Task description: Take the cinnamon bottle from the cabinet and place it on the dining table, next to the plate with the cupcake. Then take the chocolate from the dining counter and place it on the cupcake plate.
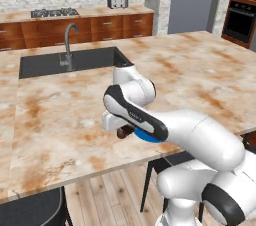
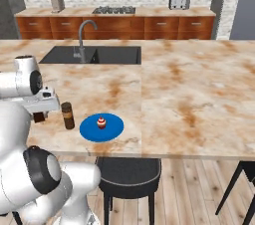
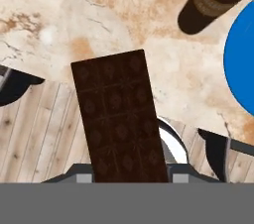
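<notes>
Base views flanking; hand view close (downward)

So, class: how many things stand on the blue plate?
1: the cupcake sits near the middle of the plate. The cinnamon bottle stands beside it on the counter, and the chocolate is in the claw.

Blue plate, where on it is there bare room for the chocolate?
The blue plate is bare all around the small cupcake at its centre; its right half is widest open. The left edge is crowded by the cinnamon bottle. The pincer holds the chocolate.
</notes>
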{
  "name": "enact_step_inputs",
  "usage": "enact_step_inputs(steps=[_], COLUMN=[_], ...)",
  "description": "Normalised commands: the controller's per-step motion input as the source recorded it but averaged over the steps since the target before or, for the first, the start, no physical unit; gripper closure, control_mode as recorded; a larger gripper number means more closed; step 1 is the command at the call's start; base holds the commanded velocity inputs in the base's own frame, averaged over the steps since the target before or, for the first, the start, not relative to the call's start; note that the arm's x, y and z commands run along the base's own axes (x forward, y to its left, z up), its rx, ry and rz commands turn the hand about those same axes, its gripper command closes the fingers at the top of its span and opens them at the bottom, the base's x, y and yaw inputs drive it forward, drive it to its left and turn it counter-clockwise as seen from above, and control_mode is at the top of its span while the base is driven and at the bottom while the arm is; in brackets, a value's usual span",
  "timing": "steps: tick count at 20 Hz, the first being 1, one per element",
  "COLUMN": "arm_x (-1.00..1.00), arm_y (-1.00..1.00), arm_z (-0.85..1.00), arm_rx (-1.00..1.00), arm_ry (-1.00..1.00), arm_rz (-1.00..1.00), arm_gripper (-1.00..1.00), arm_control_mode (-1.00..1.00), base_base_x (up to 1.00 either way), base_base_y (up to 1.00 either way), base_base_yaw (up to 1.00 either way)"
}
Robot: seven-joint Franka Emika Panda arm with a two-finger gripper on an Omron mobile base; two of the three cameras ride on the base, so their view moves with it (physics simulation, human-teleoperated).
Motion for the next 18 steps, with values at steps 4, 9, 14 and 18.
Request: enact_step_inputs(steps=[4,9,14,18], arm_x=[-0.29,-0.03,0.23,0.64], arm_y=[-1.00,-1.00,-0.84,-0.47], arm_z=[0.35,0.05,-0.01,-0.16], arm_rx=[0.01,0.00,0.00,-0.02], arm_ry=[0.00,0.00,0.00,0.00], arm_rz=[0.00,0.00,0.06,0.18], arm_gripper=[1.00,1.00,1.00,1.00], arm_control_mode=[-1.00,-1.00,-1.00,-1.00], base_base_x=[0.00,0.00,0.00,0.00], base_base_y=[0.00,0.00,0.00,0.00], base_base_yaw=[0.00,0.00,0.00,0.00])
